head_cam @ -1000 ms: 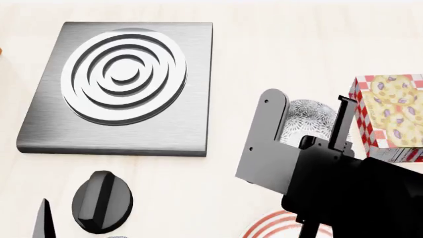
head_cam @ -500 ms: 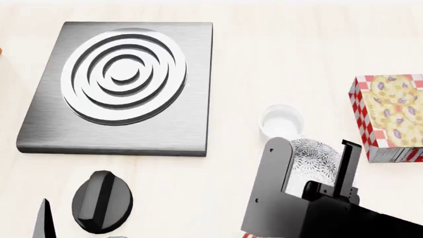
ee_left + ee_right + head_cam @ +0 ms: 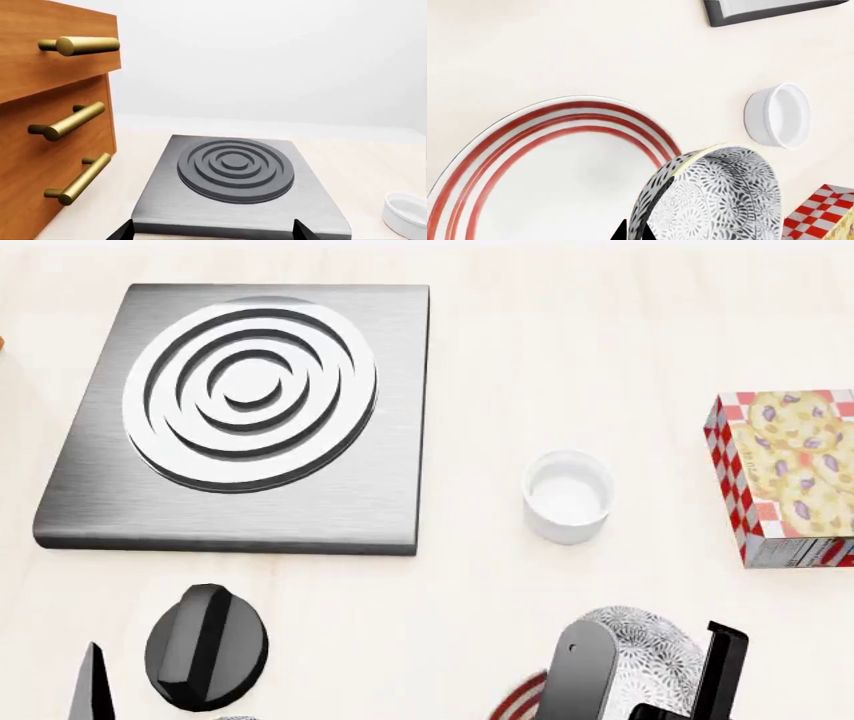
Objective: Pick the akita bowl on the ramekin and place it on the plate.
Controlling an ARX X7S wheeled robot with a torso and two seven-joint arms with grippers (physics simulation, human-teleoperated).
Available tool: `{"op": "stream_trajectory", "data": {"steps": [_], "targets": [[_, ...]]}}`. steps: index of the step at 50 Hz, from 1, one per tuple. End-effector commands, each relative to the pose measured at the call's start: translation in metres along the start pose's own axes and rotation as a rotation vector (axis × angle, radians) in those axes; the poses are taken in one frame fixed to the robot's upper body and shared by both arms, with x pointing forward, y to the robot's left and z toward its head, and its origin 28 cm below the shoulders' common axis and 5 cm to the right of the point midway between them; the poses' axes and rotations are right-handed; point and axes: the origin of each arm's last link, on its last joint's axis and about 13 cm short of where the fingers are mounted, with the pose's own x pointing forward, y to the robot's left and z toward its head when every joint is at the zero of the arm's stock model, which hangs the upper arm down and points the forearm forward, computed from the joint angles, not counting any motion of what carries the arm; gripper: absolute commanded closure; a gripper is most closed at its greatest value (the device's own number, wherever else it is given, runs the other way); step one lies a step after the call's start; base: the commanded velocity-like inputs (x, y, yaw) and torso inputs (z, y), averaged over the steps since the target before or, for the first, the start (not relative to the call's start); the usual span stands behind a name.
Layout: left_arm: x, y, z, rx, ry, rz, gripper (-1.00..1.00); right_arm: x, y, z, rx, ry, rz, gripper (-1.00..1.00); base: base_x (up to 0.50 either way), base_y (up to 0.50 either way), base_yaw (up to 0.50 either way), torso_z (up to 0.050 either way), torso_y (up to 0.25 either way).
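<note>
- head view: right gripper (image 3: 650,665) sat at the 5 o'clock edge of the frame, its jaws closed on the akita bowl (image 3: 641,655), one grey finger on the bowl's near-left side and a dark finger on its right.
- the akita bowl was off the ramekin (image 3: 569,496) and well apart from it, held at about 6 o'clock from the cup.
- the ramekin stood upright and alone on the pale surface (image 3: 587,360), between the stove plate (image 3: 247,410) at its 9 o'clock and the cookie box (image 3: 787,475) at its 3 o'clock.
- only a sliver of the plate (image 3: 521,702) showed in the head view, red rings peeking out just left of the gripper.
- right wrist view: the bowl (image 3: 717,197) hung tilted, speckled inside facing the camera, over the rim region of the plate (image 3: 527,165); could not tell whether it touched the plate.
- same view: the ramekin (image 3: 778,116) sat off the plate, near it, not touching; a corner of the red-checked box (image 3: 820,212) lay beside the bowl.
- a black knob (image 3: 204,645) sat at 7 o'clock in the head view, below the stove plate.
- left gripper (image 3: 212,231): only two dark fingertips showed at the frame edge, set wide apart with nothing between them, so the jaws read as open; facing the stove plate (image 3: 233,185).
- wooden drawers (image 3: 47,130) with brass handles stood beside the stove plate in the left wrist view.
</note>
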Motion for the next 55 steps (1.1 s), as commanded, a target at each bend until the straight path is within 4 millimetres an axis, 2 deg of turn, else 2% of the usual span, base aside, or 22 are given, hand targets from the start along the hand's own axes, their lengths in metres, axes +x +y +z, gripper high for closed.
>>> {"op": "stream_trajectory", "data": {"steps": [1, 29, 43, 55], "targets": [[0.0, 0.0, 0.0, 0.0, 0.001, -0.001, -1.0, -0.002, 0.006, -0.003, -0.002, -0.01, -0.02, 1.0, 0.0, 0.0, 0.0, 0.0, 0.0], [0.001, 0.0, 0.0, 0.003, 0.001, 0.003, -1.0, 0.002, 0.013, -0.008, 0.016, -0.021, 0.008, 1.0, 0.0, 0.0, 0.0, 0.0, 0.0], [0.0, 0.0, 0.0, 0.002, 0.0, 0.002, -1.0, 0.009, 0.028, -0.017, 0.038, -0.024, 0.032, 1.0, 0.0, 0.0, 0.0, 0.0, 0.0], [0.001, 0.0, -0.001, 0.004, 0.002, 0.002, -1.0, 0.015, 0.032, -0.021, 0.053, -0.027, 0.04, 1.0, 0.0, 0.0, 0.0, 0.0, 0.001]]}}
